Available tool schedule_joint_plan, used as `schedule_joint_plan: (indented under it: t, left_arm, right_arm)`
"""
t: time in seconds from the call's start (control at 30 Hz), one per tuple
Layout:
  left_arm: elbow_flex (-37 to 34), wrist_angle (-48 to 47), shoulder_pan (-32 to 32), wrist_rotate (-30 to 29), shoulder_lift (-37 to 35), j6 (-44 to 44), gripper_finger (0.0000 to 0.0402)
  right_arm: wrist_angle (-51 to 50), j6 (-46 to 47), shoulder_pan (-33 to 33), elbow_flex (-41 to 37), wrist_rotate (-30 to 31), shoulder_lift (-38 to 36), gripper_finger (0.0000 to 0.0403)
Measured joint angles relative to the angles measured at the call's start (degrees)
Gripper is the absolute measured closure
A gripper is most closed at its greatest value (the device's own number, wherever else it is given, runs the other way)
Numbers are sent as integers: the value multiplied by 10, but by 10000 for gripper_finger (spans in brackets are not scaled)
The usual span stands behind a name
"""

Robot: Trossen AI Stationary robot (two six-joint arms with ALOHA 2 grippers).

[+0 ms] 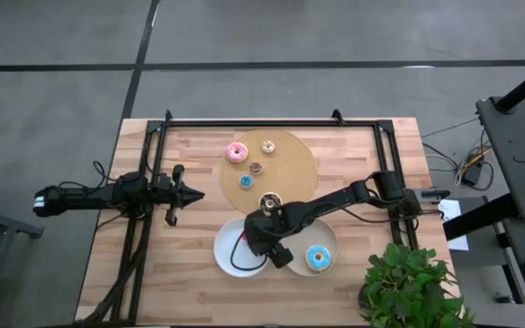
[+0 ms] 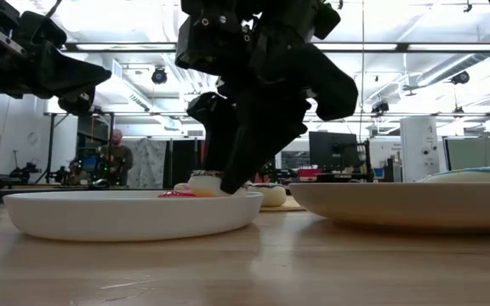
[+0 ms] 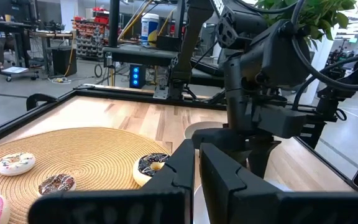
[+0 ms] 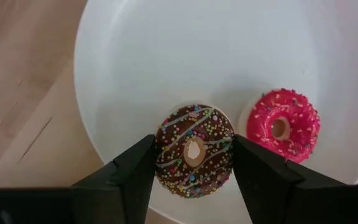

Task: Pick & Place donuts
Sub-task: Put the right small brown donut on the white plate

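Right pincer pinches chocolate donut (wrist view only) — above white plate.

We see a dark brown donut with pastel stripes and many-coloured sprinkles, and beside it a hot pink donut with pale sprinkles, the pink one on a plain white plate, the brown one held above it. The right plate carries a light blue donut. The round board is tan.
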Motion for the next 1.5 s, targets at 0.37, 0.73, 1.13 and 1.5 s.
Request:
schedule_joint_plan:
  t: [0.37, 0.73, 1.13, 1.5]
  left_arm:
    - [0, 0, 0, 0, 0, 0, 402]
    - [0, 0, 0, 0, 0, 0, 402]
    - [0, 0, 0, 0, 0, 0, 402]
    - [0, 0, 0, 0, 0, 0, 402]
  right_arm:
    - [1, 0, 0, 0, 0, 0, 209]
    - [1, 0, 0, 0, 0, 0, 209]
    - [0, -2, 0, -6, -3, 0, 209]
    - [1, 0, 0, -7, -3, 0, 151]
